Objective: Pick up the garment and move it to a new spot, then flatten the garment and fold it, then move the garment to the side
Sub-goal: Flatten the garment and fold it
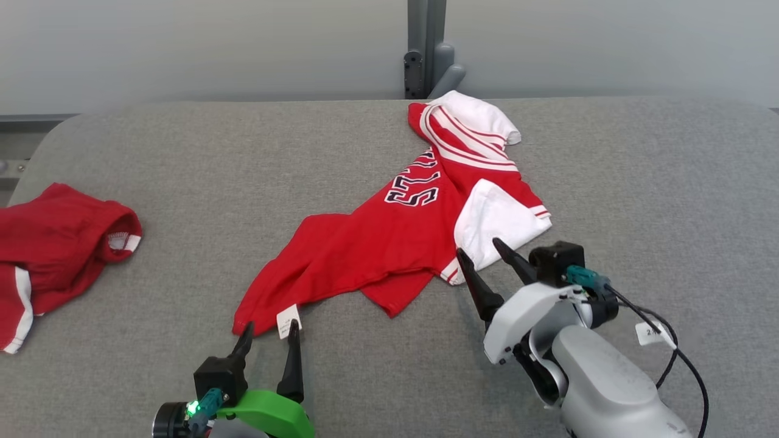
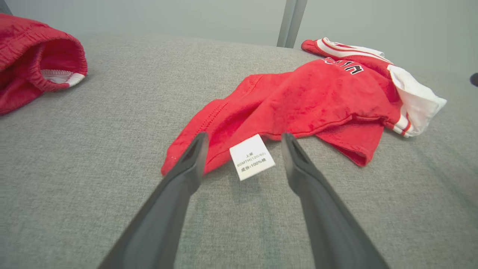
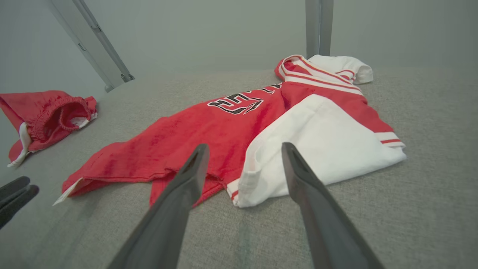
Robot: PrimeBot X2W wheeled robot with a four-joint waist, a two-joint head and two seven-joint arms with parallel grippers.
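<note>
While both arms reach in from the near side of a grey fabric-covered table [image 1: 152, 152], a red garment [image 1: 377, 243] lies rumpled near the middle of the surface, running diagonally from near left to far right. It is a small jersey-style top with white sleeves edged in red stripes and dark lettering outlined in white across the chest. One white sleeve is folded over the red body on the near right; the other sits bunched at the far end, close to the table's back edge. A white care label [image 1: 288, 320] sticks out from the garment's near-left corner. The left gripper [image 1: 271, 328], on a green wrist, has its two dark fingers spread apart and holds nothing; the label lies between the fingertips, and one tip sits right at the red corner, though contact cannot be judged. The right gripper [image 1: 478, 246], on a pale grey wrist, also has its fingers spread with nothing between them, the tips at the near edge of the folded white sleeve. A second red garment [image 1: 55, 243] with white trim lies at the table's left edge, well apart from the first. A grey post [image 1: 426, 48] rises behind the table.
</note>
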